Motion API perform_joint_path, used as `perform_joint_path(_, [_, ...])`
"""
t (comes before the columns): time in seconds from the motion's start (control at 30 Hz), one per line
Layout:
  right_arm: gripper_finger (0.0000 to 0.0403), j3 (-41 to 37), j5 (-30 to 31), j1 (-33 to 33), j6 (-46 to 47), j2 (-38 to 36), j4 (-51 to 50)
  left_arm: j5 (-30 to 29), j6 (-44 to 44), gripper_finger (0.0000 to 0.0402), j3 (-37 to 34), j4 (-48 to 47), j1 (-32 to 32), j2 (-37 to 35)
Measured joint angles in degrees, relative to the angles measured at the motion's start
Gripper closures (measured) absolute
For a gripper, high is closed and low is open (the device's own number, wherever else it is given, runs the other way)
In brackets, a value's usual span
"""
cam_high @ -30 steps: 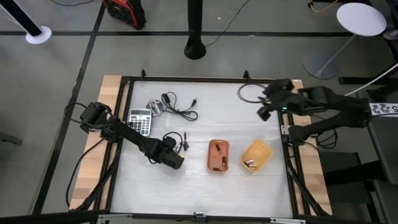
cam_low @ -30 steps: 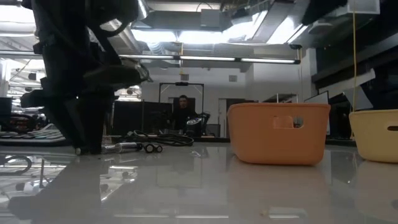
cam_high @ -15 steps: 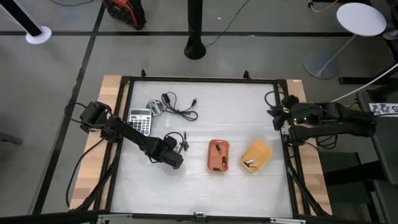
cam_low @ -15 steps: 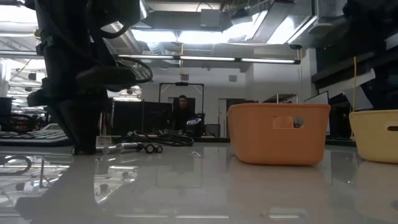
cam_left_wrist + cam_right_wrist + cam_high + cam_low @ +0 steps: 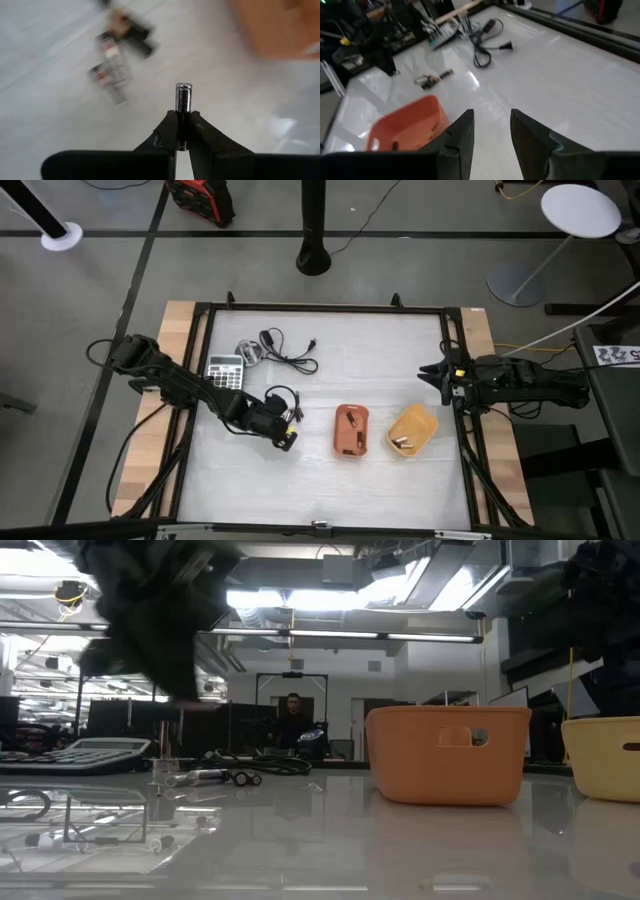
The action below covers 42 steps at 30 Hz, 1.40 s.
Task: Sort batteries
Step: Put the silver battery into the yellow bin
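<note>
The worktop (image 5: 330, 470) is a pale rectangular surface framed by dark rails, with both arms reaching in from opposite sides. The left arm (image 5: 185, 387) extends from the left edge toward the centre; the right arm (image 5: 530, 380) reaches in across the right rail, with its pincer (image 5: 432, 372) just inside that edge, clear of the containers. In the right wrist view, the right pincer (image 5: 491, 131) stands with its fingers apart and nothing between them. Two trays sit side by side right of centre: the orange tray (image 5: 350, 430) and, to its right, the yellow tray (image 5: 412, 430); each contains small batteries. The grey calculator (image 5: 225, 375) lies near the left edge, and the black cable (image 5: 288, 352) lies beside it toward the far side. The left pincer (image 5: 283, 432) is positioned left of the orange tray and appears raised off the surface in the low view. In the left wrist view, the left pincer (image 5: 183, 131) is clamped on one battery (image 5: 183, 102), which stands upright between the fingertips with its silvery end projecting beyond them. The loose batteries (image 5: 112, 62) lie in a blurred cluster on the worktop beyond the held one, near the left pincer and between the calculator and the orange tray.
</note>
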Motion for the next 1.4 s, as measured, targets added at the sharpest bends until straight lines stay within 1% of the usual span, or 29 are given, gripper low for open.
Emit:
perform_joint_path(0.07, [0.0281, -0.3, 0.3, 0.0, -0.1, -0.2, 1.5, -1.1, 2.1, 0.0381, 0.0, 5.1, 0.5, 0.1])
perform_joint_path(0.17, [0.0281, -2.0, 2.0, 0.0, -0.3, -0.2, 6.2, -3.9, 7.1, 0.0380, 0.0, 15.8, 2.4, 1.1])
perform_joint_path(0.23, [0.0281, -4.3, 1.7, 0.0, -1.7, -0.2, 10.5, -5.8, 12.6, 0.0380, 0.0, 24.3, 4.1, 2.5])
perform_joint_path(0.3, [0.0281, -7.1, 0.4, 0.0, -3.0, -0.1, 15.1, -6.5, 18.8, 0.0380, 0.0, 34.0, 6.3, 4.6])
perform_joint_path(0.4, [0.0281, -11.2, -1.4, 0.0, -3.4, -0.1, 20.9, -6.2, 27.8, 0.0380, 0.0, 50.4, 9.6, 8.8])
perform_joint_path(0.43, [0.0281, -12.2, -2.0, 0.0, -3.4, -0.1, 22.3, -5.2, 30.1, 0.0382, 0.2, 55.4, 10.6, 10.4])
perform_joint_path(0.47, [0.0281, -13.0, -2.1, 0.0, -3.5, -0.1, 23.0, -4.0, 32.2, 0.0383, 0.7, 59.0, 11.6, 12.2])
perform_joint_path(0.53, [0.0281, -13.8, -2.5, 0.0, -3.6, -0.1, 23.3, -1.5, 34.6, 0.0383, 3.3, 62.8, 13.2, 15.8])
perform_joint_path(0.6, [0.0281, -14.1, -2.5, 0.0, -4.5, -0.1, 23.4, 0.5, 36.7, 0.0382, 7.3, 63.2, 14.5, 19.3])
perform_joint_path(0.73, [0.0281, -14.1, -2.5, 0.0, -6.6, -0.1, 25.2, 5.9, 42.6, 0.0378, 18.0, 62.4, 15.8, 27.5])
perform_joint_path(0.8, [0.0281, -14.1, -2.5, 0.0, -8.1, -0.1, 26.2, 8.2, 46.0, 0.0379, 24.2, 58.5, 16.2, 31.5])
perform_joint_path(0.9, [0.0281, -14.1, -1.8, 0.0, -9.3, -0.1, 26.4, 10.4, 50.5, 0.0381, 33.6, 50.3, 16.5, 36.8])
perform_joint_path(1.03, [0.0281, -14.1, -1.0, 0.0, -9.3, -0.1, 25.9, 10.5, 56.2, 0.0373, 43.5, 40.4, 16.5, 42.3])
perform_joint_path(1.1, [0.0281, -14.1, -1.0, 0.0, -9.3, -0.1, 25.2, 10.6, 58.5, 0.0369, 46.9, 38.8, 16.5, 44.4])
perform_joint_path(1.2, [0.0281, -14.1, -1.0, 0.0, -9.3, -0.1, 23.4, 10.6, 61.2, 0.0366, 50.3, 38.9, 16.0, 46.7])
perform_joint_path(1.3, [0.0281, -14.1, -1.4, 0.0, -9.3, -0.1, 22.5, 10.6, 63.5, 0.0365, 52.2, 38.9, 15.3, 48.2])
perform_joint_path(1.4, [0.0281, -14.1, -1.9, 0.0, -9.6, -0.1, 22.7, 10.6, 63.6, 0.0365, 53.2, 39.5, 14.5, 49.5])
